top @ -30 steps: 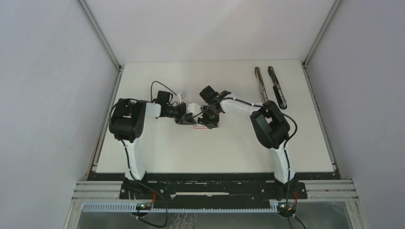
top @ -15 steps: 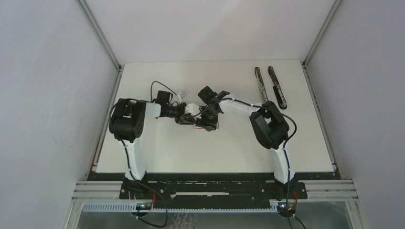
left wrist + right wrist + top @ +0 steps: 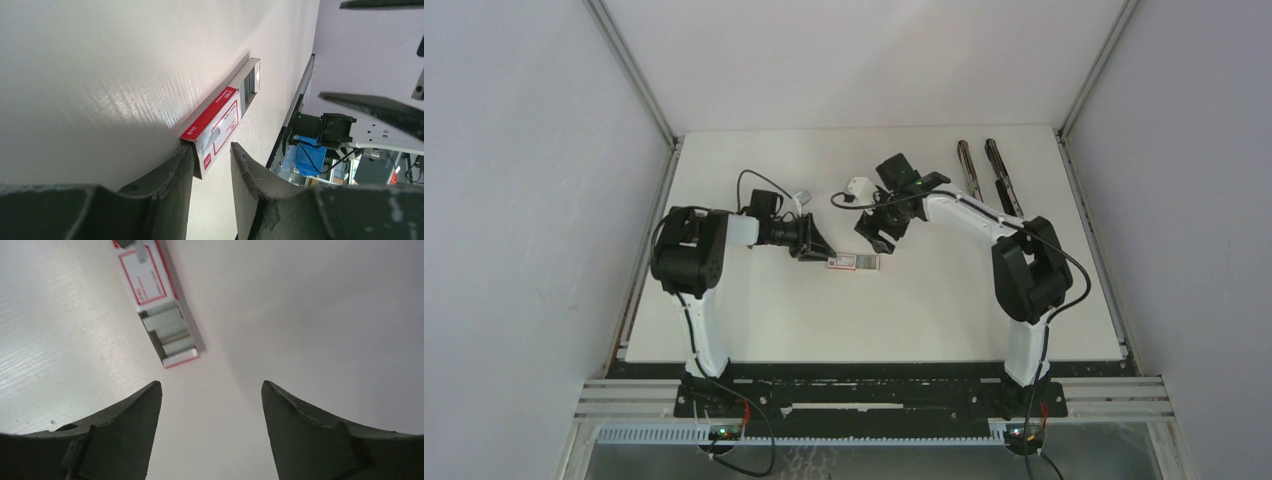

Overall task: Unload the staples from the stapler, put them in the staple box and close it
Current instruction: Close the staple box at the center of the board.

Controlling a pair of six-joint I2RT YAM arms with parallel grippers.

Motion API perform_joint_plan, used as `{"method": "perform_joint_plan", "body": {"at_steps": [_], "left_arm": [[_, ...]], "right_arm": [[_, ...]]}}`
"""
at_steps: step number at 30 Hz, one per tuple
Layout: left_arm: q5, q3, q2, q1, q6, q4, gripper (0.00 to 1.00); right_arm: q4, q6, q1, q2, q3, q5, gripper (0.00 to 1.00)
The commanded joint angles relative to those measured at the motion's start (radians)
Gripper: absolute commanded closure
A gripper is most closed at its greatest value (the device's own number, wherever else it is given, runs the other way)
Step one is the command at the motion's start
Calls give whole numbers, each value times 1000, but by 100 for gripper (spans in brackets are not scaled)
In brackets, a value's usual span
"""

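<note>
Nearest me, the left gripper (image 3: 211, 147) lies low on the table (image 3: 904, 310). Its fingers are narrowly apart around one end of a red-and-white box (image 3: 216, 120), with a sliver of gap on one side. The box's tray sticks out at the other end, and the staples (image 3: 171, 332) lie grey inside it. Just beyond, the right gripper (image 3: 211, 384) hovers wide and empty. The stapler (image 3: 1004, 185) lies at the far right.

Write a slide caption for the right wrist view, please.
Open right end effector facing an opened red-trimmed box of grey staples.
</note>
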Motion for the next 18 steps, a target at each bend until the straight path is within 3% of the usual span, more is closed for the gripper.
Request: {"method": "perform_joint_plan", "body": {"at_steps": [1, 8, 18], "left_arm": [[-35, -31, -18, 8, 16, 8, 60], [-34, -35, -17, 8, 13, 8, 59], [-32, -48, -28, 8, 1, 28, 56]], "right_arm": [[77, 191, -42, -57, -114, 100, 26], [148, 349, -46, -25, -195, 203, 24], [204, 436, -14, 41, -191, 294, 24]]}}
